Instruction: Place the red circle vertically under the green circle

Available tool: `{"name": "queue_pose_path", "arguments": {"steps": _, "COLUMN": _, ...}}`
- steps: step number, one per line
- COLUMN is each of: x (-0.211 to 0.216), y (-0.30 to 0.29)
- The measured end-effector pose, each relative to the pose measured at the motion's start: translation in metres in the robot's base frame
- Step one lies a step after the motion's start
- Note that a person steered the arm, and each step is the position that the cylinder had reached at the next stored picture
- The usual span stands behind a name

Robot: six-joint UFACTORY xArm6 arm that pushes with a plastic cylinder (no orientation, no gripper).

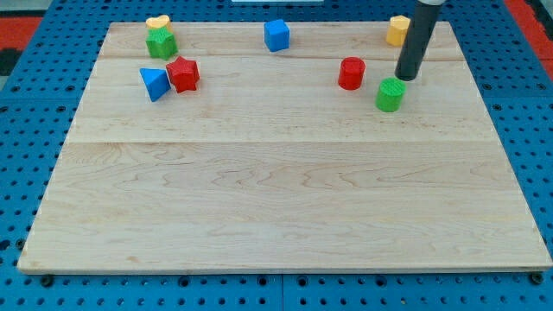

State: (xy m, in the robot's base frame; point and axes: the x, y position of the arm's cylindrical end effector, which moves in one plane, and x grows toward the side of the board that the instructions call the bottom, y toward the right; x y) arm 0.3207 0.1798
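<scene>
Only one camera view to go on here, so this is quick. There's no hand on this rig at all, just the dark rod, so nothing to say about spread or pinched, it simply isn't there. My tip point(406, 78) sits just above and a touch to the view's right of the green circle point(390, 94), very near it, and I can't tell whether it's actually touching. The red circle point(351, 73) is near the green one, off to the view's left and a bit higher up the view, so it's beside and slightly above it, not under it. Going by that, I'd say the job is basically not done yet: red needs to end up straight below green toward the view's bottom, and right now it's on the wrong side of that line. The tip isn't against the red circle either, the green one is closer to it. Rest of the wooden worktop point(276, 207): a yellow block point(397, 30) up by the rod at the view's top right, a blue cube point(276, 35) at top middle, and a cluster at top left with a yellow heart-ish block point(157, 22), a green block point(161, 43), a red block point(183, 74) and a blue triangle-ish one point(155, 83), all well apart from the action.
</scene>
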Motion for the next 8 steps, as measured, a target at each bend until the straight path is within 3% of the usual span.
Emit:
{"name": "queue_pose_path", "arguments": {"steps": 7, "x": -0.046, "y": -0.136}}
{"name": "queue_pose_path", "arguments": {"steps": 8, "x": -0.033, "y": -0.163}}
